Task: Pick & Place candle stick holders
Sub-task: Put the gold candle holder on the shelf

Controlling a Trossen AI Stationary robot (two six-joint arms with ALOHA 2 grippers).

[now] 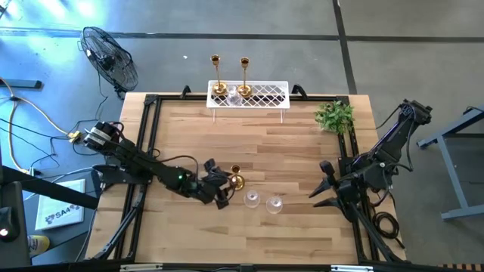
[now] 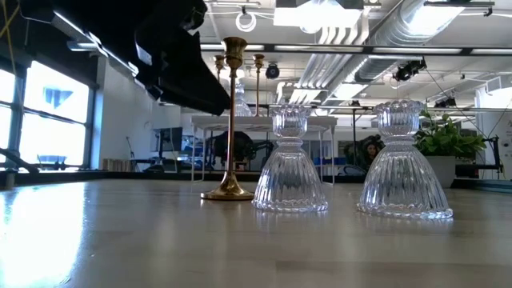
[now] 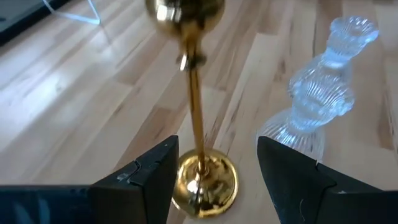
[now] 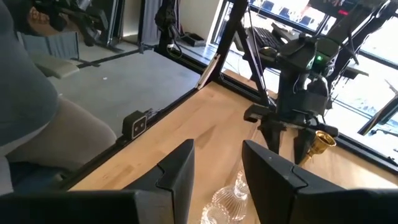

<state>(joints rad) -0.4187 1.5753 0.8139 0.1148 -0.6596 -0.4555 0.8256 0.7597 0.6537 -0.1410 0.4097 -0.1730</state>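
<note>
**Left gripper straddling a gold holder near the front of the worktop**

The wooden worktop (image 1: 249, 143) is carrying everything. The left arm is reaching in from the left side, its left gripper (image 1: 224, 185) hanging by the front middle. The right arm is waiting at the right edge, its right gripper (image 1: 321, 185) pointing inward over bare wood with its jaws released and holding nothing.

At the back edge a white lattice rack (image 1: 261, 95) is standing, with two gold candle stick holders (image 1: 217, 74) upright at its left end; something clear seems to be sitting between them on the rack, though it is too faint to name. A small green plant (image 1: 335, 115) is sitting at the back right.

The third gold holder (image 3: 198, 124) is standing upright on its round base between the left gripper's spread jaws, which are flanking the thin stem without touching it. Just to its right, two clear glass holders (image 2: 290, 160) are standing side by side, close together but apart, near the front edge.
</note>
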